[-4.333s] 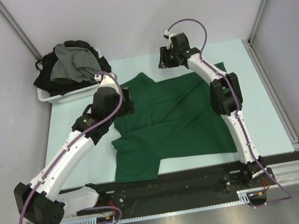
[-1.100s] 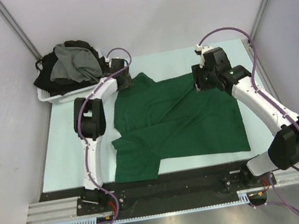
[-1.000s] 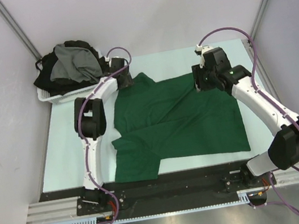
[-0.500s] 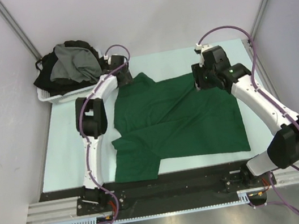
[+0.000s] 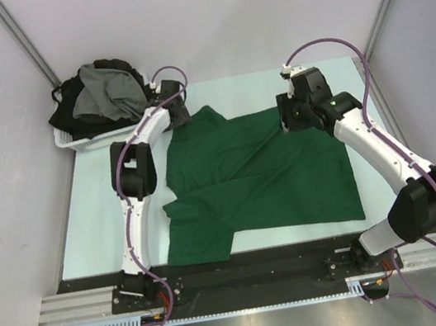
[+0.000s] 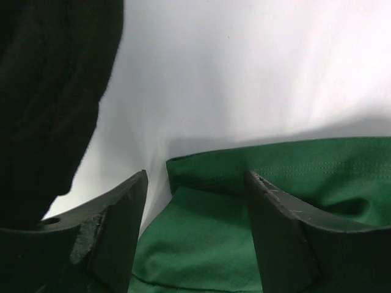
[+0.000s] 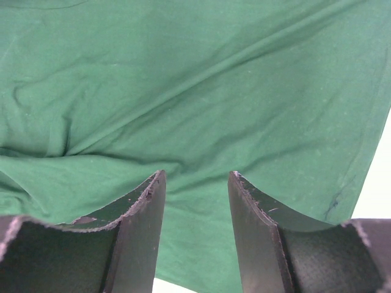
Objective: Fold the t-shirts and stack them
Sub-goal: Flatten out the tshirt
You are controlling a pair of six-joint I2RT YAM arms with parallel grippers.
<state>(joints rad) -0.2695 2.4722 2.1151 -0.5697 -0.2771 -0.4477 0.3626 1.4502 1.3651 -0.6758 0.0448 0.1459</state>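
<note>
The white basket [image 5: 79, 142] holds grey and black t-shirts [image 5: 104, 97]. The left gripper [image 6: 195, 177] and right gripper [image 7: 197, 176] hang open, empty, over the green t-shirt [image 5: 261, 172] near its far edge.

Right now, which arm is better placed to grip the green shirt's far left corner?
Left. The left tool stands open right at that corner's hem on the green t-shirt; the right tool hangs open over its far right part.

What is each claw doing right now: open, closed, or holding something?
Left claw: open, empty, at an edge of the green t-shirt.
Right claw: open, empty, over the green t-shirt.
</note>
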